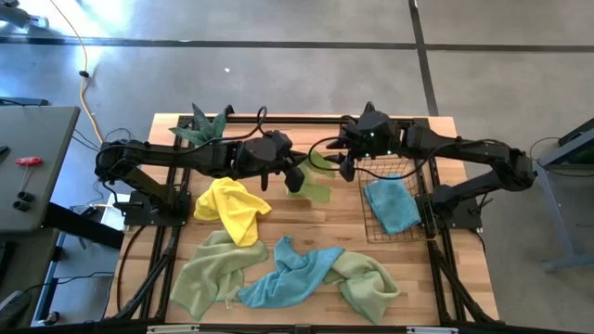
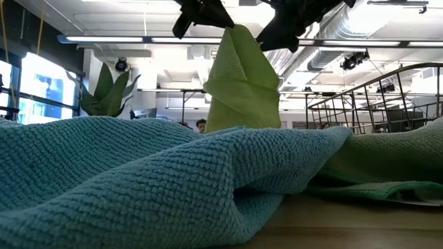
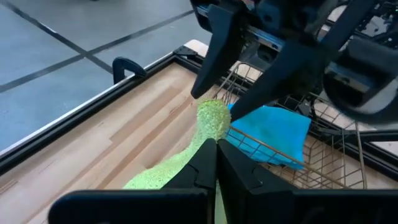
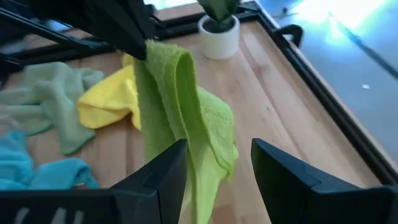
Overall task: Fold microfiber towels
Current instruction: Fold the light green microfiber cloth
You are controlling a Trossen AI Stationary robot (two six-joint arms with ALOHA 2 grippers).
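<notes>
While a rumpled light blue towel lies nearest the front edge of the wooden tabletop, two pale green towels flank it: one toward the left arm's side, one toward the right arm's side, both touching or overlapping the blue one. Behind the left green one, a yellow towel sits crumpled, its edge meeting that cloth.

Farther back, near the middle of the tabletop, a lime green towel hangs in the air, draped in a loose fold. The left claw is pressed together on its upper corner, pinching the cloth. The right claw is just beside that corner, its fingers spread with the hanging cloth between them, not closed on it.

Beside the right arm stands a copper wire basket holding a folded blue towel. At the far edge behind the left arm, a green potted plant stands in a white pot.
</notes>
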